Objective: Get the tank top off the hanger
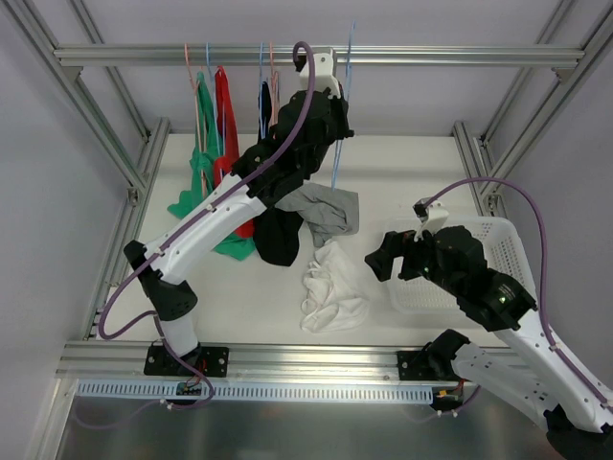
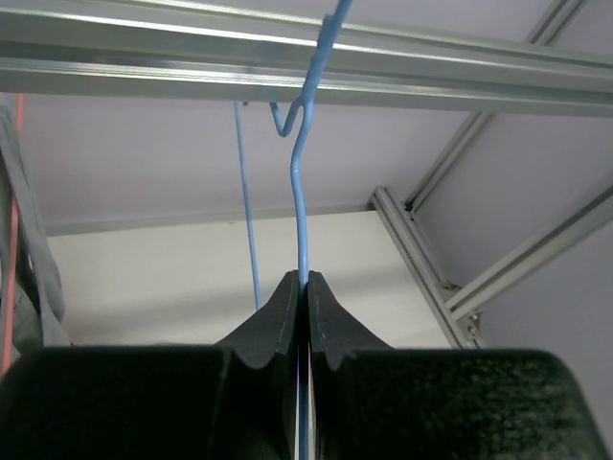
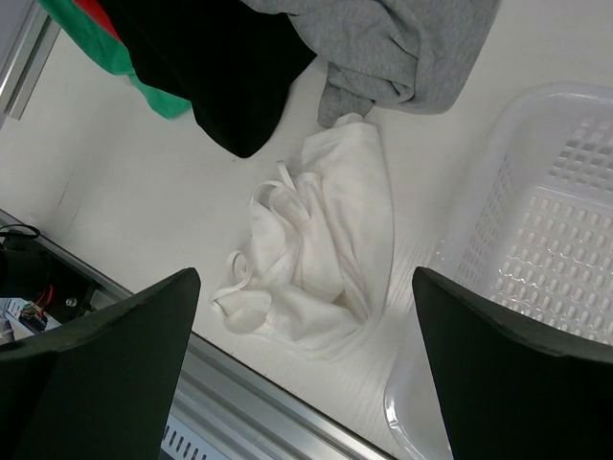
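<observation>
My left end effector (image 2: 305, 287) is clamped on the blue hanger (image 2: 298, 192); my right end effector (image 3: 302, 283) stands apart above the white tank top (image 3: 340, 230) on the tabletop (image 3: 144, 192)

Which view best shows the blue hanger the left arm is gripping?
Left wrist: the blue hanger runs from the shut fingers up to its hook at the rail. Top external shows only thin slivers; right wrist shows none.

The right gripper (image 3: 305, 278) is hanging over the table (image 3: 144, 192) with its fingers (image 3: 105, 374) spread wide, framing a crumpled white garment (image 3: 326, 259) with thin straps. A grey garment (image 3: 402, 48) is touching its top edge, a black garment (image 3: 220, 67) is lying beside that, and a white basket (image 3: 536, 249) is standing at the right.
</observation>
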`<action>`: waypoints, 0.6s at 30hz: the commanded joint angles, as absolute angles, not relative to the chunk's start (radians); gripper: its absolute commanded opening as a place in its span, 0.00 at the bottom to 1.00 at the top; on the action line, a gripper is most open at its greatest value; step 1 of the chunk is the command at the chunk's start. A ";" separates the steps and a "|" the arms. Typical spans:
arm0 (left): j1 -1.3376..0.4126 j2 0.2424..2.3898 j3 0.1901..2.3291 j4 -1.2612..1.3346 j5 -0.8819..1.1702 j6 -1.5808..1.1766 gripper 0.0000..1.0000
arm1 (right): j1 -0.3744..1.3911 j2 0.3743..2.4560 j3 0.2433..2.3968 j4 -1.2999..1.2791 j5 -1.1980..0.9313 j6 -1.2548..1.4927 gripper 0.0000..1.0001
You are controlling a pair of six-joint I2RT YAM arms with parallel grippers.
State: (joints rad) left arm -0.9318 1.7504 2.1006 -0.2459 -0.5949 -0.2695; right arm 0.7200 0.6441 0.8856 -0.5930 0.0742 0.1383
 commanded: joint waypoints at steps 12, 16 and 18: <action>-0.831 1.825 2.076 -0.285 -0.473 -0.337 0.00 | 0.723 0.733 0.859 -0.482 -0.021 0.094 0.99; -0.834 1.747 1.988 -0.281 -0.463 -0.383 0.00 | 0.723 0.839 0.847 -0.469 -0.080 0.038 1.00; -0.834 1.688 1.936 -0.282 -0.460 -0.391 0.10 | 0.724 0.922 0.847 -0.463 -0.103 0.022 0.99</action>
State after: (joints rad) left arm -0.8421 1.7958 1.9907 -0.2531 -0.4789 -0.3450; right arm 0.7200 0.8406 0.8604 -0.5083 -0.0376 0.0750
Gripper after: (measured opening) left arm 0.058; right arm 0.993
